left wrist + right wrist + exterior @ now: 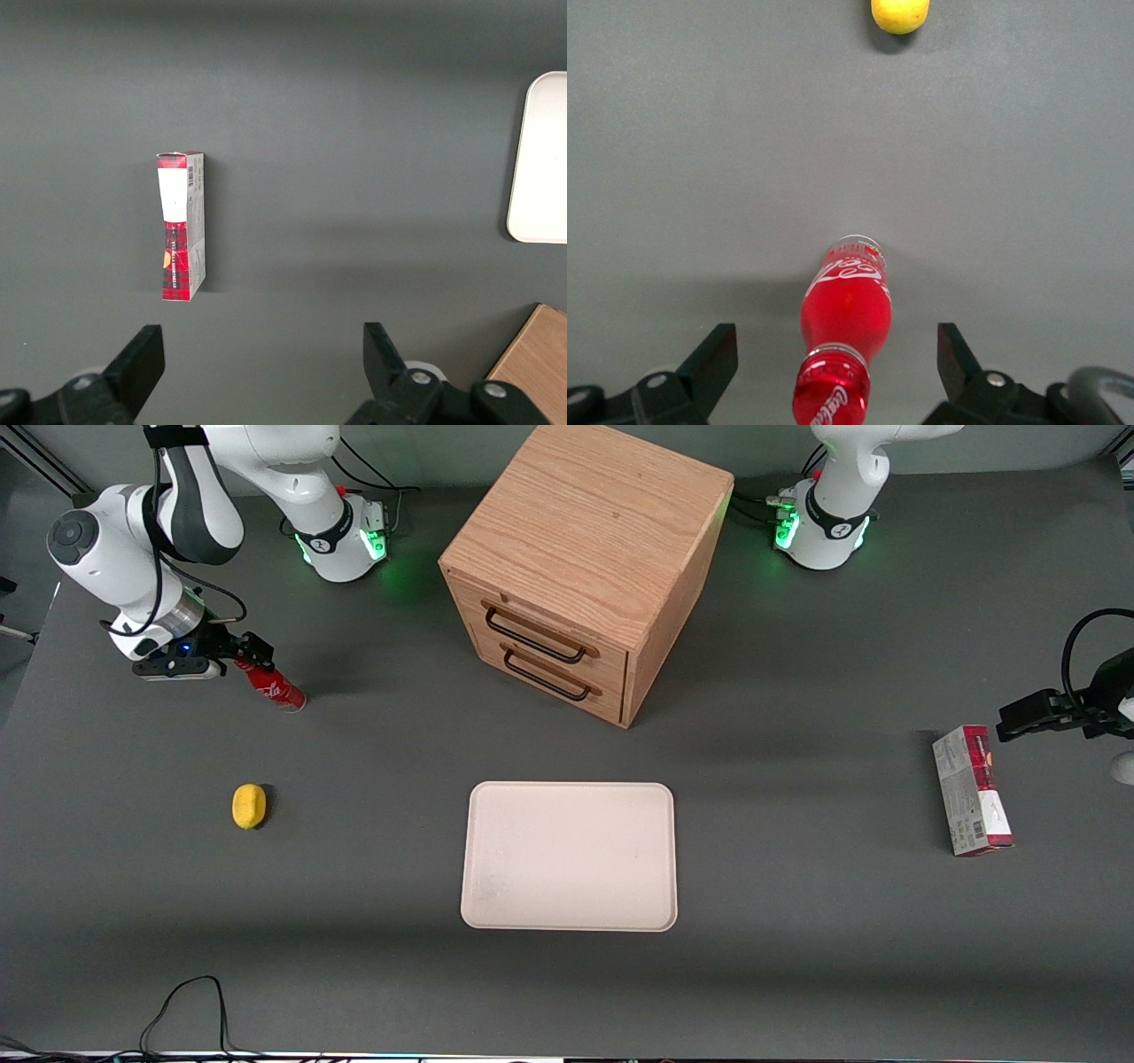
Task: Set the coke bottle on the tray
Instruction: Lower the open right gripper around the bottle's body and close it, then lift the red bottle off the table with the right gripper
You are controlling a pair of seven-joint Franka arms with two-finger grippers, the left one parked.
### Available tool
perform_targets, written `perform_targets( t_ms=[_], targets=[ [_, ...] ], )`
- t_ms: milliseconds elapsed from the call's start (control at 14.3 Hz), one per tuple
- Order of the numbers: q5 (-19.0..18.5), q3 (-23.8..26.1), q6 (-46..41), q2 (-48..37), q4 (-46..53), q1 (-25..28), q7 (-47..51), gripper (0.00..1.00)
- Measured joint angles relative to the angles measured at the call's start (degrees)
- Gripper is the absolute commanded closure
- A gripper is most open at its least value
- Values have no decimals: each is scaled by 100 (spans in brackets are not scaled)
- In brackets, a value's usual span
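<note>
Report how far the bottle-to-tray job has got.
Done: the gripper is over the coke bottle, open fingers above its cap end. In hand: the grasp, not yet closed; the bottle stands upright on the table. Left: lower, close, lift, carry to the bare tray.

a robotics lab, not a home: white robot arms (142, 540) are bolted by glowing green bases (341, 545) to a bare dark grey table (797, 957), loose black cables (190, 1001) trail over its edge, and a few unrelated props, a wooden drawer cabinet (576, 558), a lemon (249, 806) and a carton (973, 790), sit spread out on it.
</note>
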Motion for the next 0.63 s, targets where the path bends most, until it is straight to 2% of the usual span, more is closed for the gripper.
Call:
perform_targets(
  t_ms=[70,210,350,490,631],
  targets=[
    [0,0,0,0,0,0,-1,3],
    [0,0,0,0,0,0,-53,43],
    [0,-1,-27,0,0,0,-95,68],
    [0,-6,-60,0,0,0,-102,85],
    [0,-8,-98,0,0,0,-109,89]
  ],
)
